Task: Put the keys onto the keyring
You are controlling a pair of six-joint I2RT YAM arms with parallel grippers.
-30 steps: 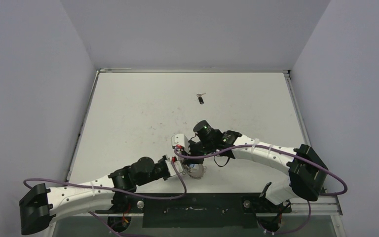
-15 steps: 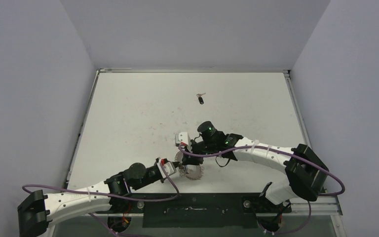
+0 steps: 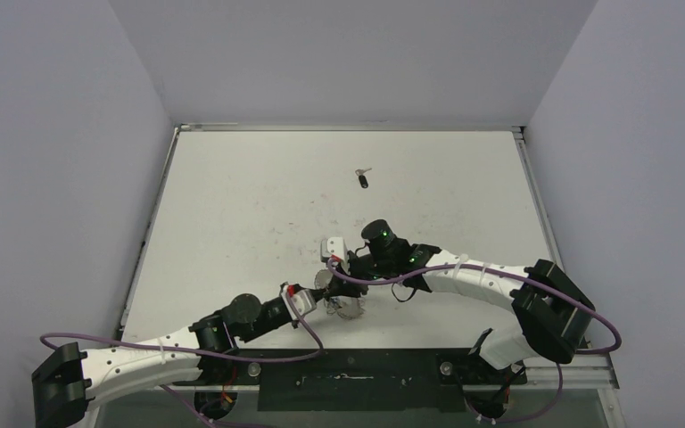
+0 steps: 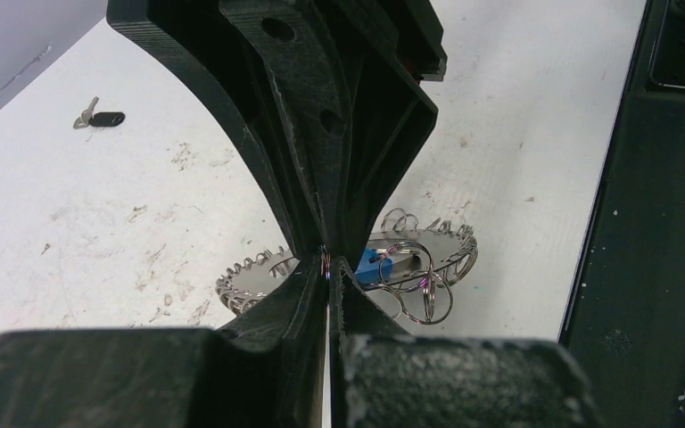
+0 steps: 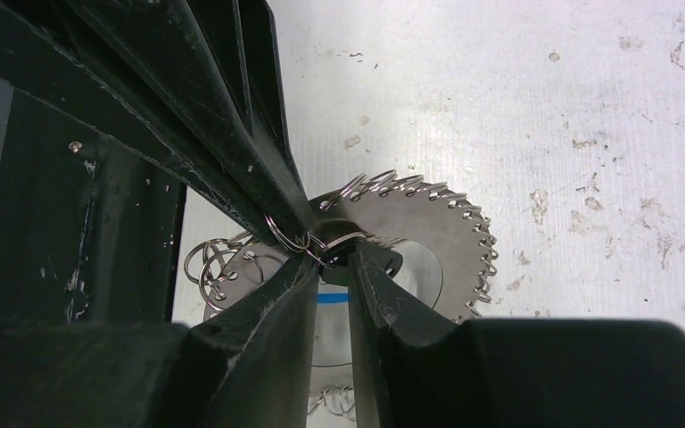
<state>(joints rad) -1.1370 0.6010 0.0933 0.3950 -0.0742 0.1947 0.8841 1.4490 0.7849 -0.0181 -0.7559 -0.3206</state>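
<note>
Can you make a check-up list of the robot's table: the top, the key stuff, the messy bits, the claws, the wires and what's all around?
Surface: white table, scuffed and speckled.
Job's things: keyring sits between the two arms' tips; one black-headed key lies far off, not on it; second key at the keyring's middle.
Clutter: blue-headed key at the keyring's middle; small split rings beside it.
Grippers: left gripper shut, thin wire at its tips; right gripper part open around a loop of the keyring's rim.
Cables: purple cables loop along both arms.
Surroundings: grey walls; black base rail.
</note>
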